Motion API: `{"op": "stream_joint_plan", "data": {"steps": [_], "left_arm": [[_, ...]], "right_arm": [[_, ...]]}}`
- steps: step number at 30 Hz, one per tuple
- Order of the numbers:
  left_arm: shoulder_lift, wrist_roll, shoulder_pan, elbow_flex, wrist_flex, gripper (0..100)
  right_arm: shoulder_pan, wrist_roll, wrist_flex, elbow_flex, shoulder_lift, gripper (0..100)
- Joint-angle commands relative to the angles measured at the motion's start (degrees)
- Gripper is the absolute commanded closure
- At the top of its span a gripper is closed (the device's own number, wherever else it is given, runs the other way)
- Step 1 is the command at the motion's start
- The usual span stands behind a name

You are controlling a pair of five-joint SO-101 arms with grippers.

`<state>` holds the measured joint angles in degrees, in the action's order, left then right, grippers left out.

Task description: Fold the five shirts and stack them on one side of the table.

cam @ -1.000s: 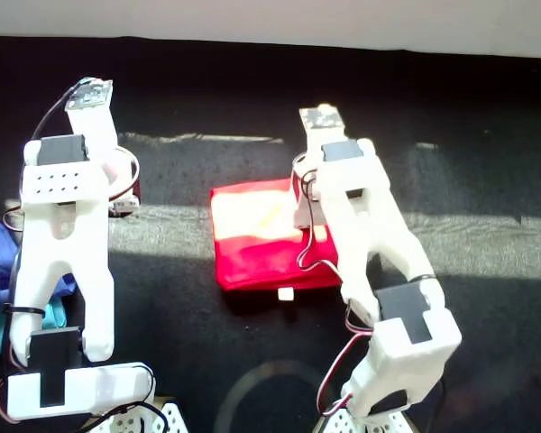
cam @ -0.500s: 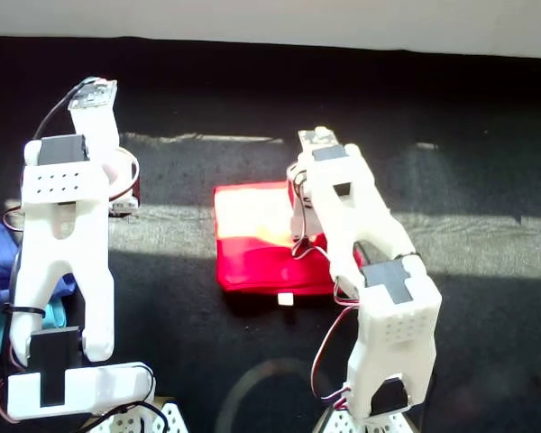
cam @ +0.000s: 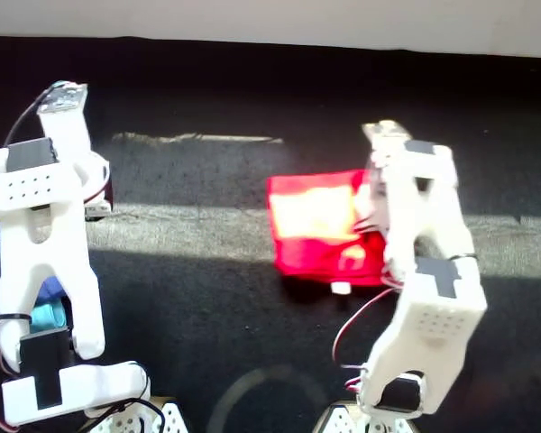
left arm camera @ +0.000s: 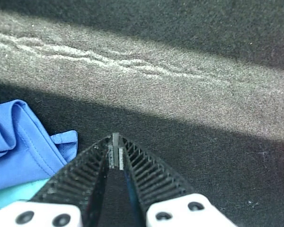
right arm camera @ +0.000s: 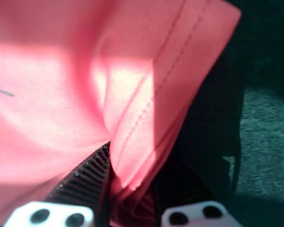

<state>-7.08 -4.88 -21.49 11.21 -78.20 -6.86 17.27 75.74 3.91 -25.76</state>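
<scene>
Folded red shirt [cam: 317,224] is seen lying right of centre on the table [cam: 189,298], in a band of sunlight. Its right-side fabric is bunched and clamped in the right gripper [right arm camera: 114,158]. Left gripper [left arm camera: 116,152] is held clenched, empty, above the table's left side. Blue shirt [left arm camera: 16,137] and teal shirt [left arm camera: 7,197] are heaped just beside it.

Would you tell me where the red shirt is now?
In the high view the red shirt lies right of centre, gripped by the right pincer.
</scene>
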Motion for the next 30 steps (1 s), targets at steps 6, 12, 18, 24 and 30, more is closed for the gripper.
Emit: {"op": "stream_joint_plan", "data": {"steps": [6,12,18,24,30], "left_arm": [[-2.2,-0.4,-0.9,-0.1,-2.5,99],[-2.6,-0.4,-1.0,-0.1,-7.6,99],[-2.6,-0.4,-2.9,-0.1,-9.6,99],[-2.6,-0.4,-7.0,-0.2,-9.6,99],[-2.2,-0.4,-6.6,-0.7,-9.5,99]], "right_arm": [[-15.3,9.3,-6.2,15.4,2.6,99.3],[-20.2,13.1,-19.2,16.6,-3.2,99.3],[-23.3,14.8,-24.6,22.8,-12.4,99.3],[-23.3,14.9,-24.4,38.4,-23.3,99.3],[-22.4,14.8,-15.7,49.7,-28.8,98.5]]}}
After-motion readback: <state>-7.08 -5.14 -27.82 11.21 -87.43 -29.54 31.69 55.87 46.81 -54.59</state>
